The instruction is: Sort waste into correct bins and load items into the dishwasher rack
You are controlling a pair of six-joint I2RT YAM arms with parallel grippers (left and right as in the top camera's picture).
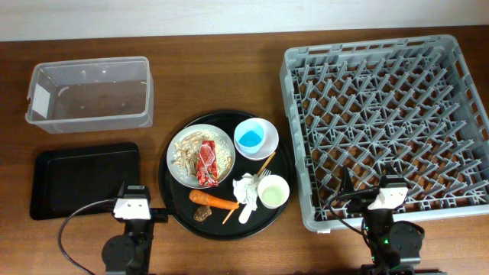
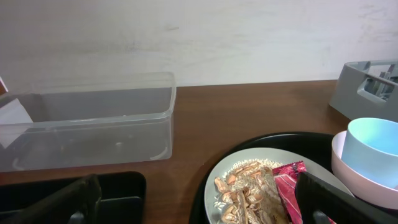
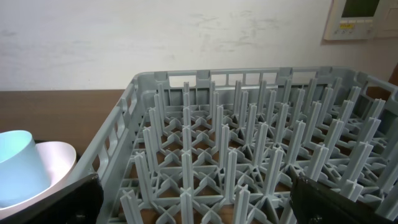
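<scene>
A whitish plate [image 1: 177, 149] holds beige food scraps [image 1: 189, 153] and a red wrapper [image 1: 206, 164]. A pale pink bowl [image 1: 270, 133] holds a light blue cup [image 1: 250, 138]. A white tissue [image 1: 246, 186], a white fork [image 1: 247, 208], a chopstick [image 1: 264, 165], a small white cup [image 1: 273, 191], a carrot [image 1: 215, 200] and a brown lump [image 1: 203, 215] lie nearby. The clear tub [image 1: 90, 92] and black rectangular tray [image 1: 84, 179] are at the left, the grey rack [image 1: 294, 153] at the right. My left gripper [image 1: 134, 195] is open and empty, near the plate [image 2: 249, 155]. My right gripper [image 3: 199, 199] is open and empty, over the rack's front left corner.
The plate, bowl, cups, waste and cutlery all sit on a large round black tray [image 1: 172, 195] in the middle. The rack's upright pegs [image 3: 249, 143] stand right in front of my right gripper. A wall runs behind the table.
</scene>
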